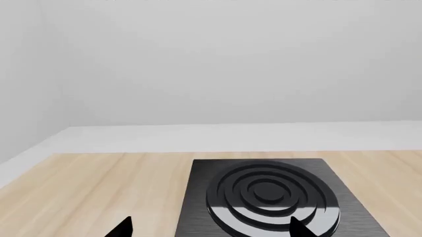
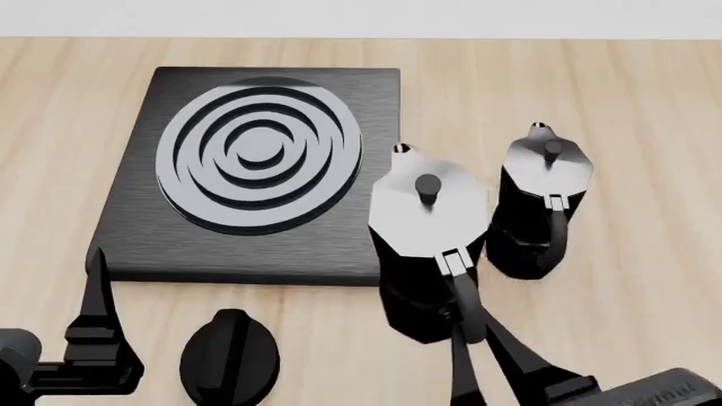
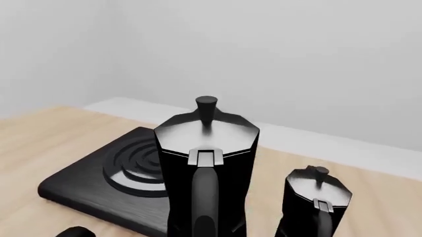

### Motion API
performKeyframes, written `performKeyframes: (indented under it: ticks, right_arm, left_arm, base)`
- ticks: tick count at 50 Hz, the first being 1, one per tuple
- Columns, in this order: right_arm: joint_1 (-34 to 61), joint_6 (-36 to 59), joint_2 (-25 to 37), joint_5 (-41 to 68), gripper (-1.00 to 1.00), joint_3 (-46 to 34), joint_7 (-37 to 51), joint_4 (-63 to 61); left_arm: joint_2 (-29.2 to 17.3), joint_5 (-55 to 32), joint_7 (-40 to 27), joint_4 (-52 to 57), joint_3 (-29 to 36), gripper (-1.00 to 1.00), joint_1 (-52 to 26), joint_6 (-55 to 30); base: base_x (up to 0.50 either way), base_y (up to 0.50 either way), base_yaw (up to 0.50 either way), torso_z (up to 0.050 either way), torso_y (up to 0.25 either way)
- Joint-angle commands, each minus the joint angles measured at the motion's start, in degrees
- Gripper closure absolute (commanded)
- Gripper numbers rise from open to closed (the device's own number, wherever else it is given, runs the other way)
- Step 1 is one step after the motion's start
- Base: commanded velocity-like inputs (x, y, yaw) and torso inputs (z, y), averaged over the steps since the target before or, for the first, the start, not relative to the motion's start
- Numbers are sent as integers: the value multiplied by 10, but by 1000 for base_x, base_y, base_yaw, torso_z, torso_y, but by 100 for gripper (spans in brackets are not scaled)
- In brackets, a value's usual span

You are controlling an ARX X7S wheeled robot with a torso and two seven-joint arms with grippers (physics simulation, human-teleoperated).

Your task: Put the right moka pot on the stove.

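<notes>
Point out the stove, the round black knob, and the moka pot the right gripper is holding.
stove [image 2: 135,241]: head view, bare slab beside the rings.
round black knob [image 2: 229,355]: head view, its top.
held moka pot [image 2: 429,211]: head view, silvery lid.

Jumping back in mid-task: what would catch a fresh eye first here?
The big moka pot looms closest to the head camera, its handle between the right gripper's fingers, just right of the stove. The stove's pale burner rings carry nothing, and a second moka pot stands further right.
</notes>
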Motion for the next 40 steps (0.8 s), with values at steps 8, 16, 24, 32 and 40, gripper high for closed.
performKeyframes:
  ticks: [8, 16, 24, 32, 40]
  right_arm:
    - [140, 103, -18, 21, 100, -50, 3, -8]
    - [188, 123, -34, 24, 100, -70, -4, 24]
    - [224, 123, -50, 14, 100, -92, -15, 69]
    - [261, 124, -67, 11, 100, -107, -25, 105]
    - [292, 124, -84, 7, 100, -123, -35, 138]
  left_arm:
    - [-2, -3, -3, 0, 0, -100, -2, 0]
    - [-3, -3, -1, -2, 1, -100, 0, 4]
    - [-4, -6, -1, -1, 0, -100, 0, 4]
    - [-5, -7, -1, -1, 1, -100, 0, 5]
    - [-6, -5, -1, -3, 4, -100, 1, 8]
  base:
    - [0, 0, 0, 1, 0]
    - [0, 0, 0, 0, 1]
    - [0, 0, 0, 0, 1]
    - [0, 0, 0, 0, 0]
    - [0, 0, 0, 1, 1]
